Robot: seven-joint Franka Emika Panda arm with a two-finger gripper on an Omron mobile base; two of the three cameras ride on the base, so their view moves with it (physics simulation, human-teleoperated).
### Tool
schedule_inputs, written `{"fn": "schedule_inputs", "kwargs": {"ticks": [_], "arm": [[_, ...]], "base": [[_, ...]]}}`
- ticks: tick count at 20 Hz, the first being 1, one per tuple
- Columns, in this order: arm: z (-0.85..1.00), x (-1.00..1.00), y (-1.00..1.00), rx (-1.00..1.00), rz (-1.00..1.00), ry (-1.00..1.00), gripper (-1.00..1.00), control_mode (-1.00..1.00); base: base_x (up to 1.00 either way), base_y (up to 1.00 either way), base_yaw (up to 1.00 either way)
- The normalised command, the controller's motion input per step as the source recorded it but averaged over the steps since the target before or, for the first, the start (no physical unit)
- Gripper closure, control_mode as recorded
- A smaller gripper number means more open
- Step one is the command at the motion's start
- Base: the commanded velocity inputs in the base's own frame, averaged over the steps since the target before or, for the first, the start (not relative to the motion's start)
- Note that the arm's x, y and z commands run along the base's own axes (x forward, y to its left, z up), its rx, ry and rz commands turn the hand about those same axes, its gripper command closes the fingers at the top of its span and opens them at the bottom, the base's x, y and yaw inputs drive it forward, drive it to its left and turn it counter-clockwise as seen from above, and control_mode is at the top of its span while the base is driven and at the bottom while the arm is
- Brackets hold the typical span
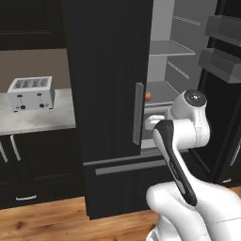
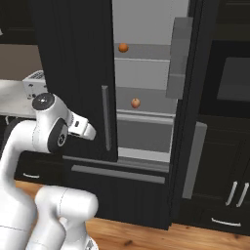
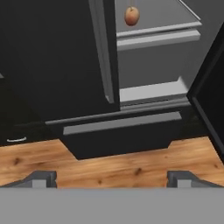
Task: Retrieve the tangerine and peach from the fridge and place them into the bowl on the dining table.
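Nearest, in the hand view, the gripper point(image 3: 111, 177) hangs over the wooden floor point(image 3: 131, 164), its two dark fingertips point(image 3: 43, 177) standing wide apart at about 7 and 5 o'clock with nothing between them. Beyond the boards rises the fridge point(image 1: 108, 70), black, its left door shut and its right door point(image 1: 226, 70) swung open (grey bins line the inner face of that door). The grey bar handle point(image 1: 138, 113) of the shut door runs upright along its edge, and the bottom drawer point(image 3: 122, 131) with its long grey handle sits closed just above the floor. Inside, the light grey shelves are lit. The peach point(image 2: 135, 103), pinkish-orange, rests on a lower shelf close to the edge of the shut door, at about 12 o'clock in the hand view. The tangerine point(image 2: 123, 47), plain orange, sits on the shelf above it, also near the left side of the opening; the two fruits are well apart, one over the other. Farther off, at 9 o'clock in the left base view, a wall counter point(image 1: 37, 120) with a pale top over dark cabinets point(image 1: 28, 169) carries a white toaster point(image 1: 31, 93) against a tan wall.
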Motion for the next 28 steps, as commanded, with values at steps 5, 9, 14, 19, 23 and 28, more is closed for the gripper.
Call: {"fn": "schedule_inputs", "kwargs": {"ticks": [5, 9, 14, 19, 23, 28], "arm": [[0.00, 0.61, -0.09, 0.00, 0.05, 0.00, -1.00, -1.00], [0.00, 0.59, 0.00, 0.00, 0.14, -0.02, -1.00, -1.00], [0.00, 0.44, 0.00, 0.00, 0.08, -0.16, -1.00, -1.00], [0.00, 0.54, 0.00, 0.00, 0.00, -0.11, -1.00, -1.00], [0.00, 0.52, 0.00, 0.00, 0.00, 0.00, -1.00, -1.00], [0.00, 0.54, -0.09, 0.00, 0.00, 0.04, -1.00, -1.00]], "base": [[0.00, 0.00, 0.00], [0.00, 0.00, 0.00], [0.00, 0.00, 0.00], [0.00, 0.00, 0.00], [0.00, 0.00, 0.00], [0.00, 0.00, 0.00]]}}
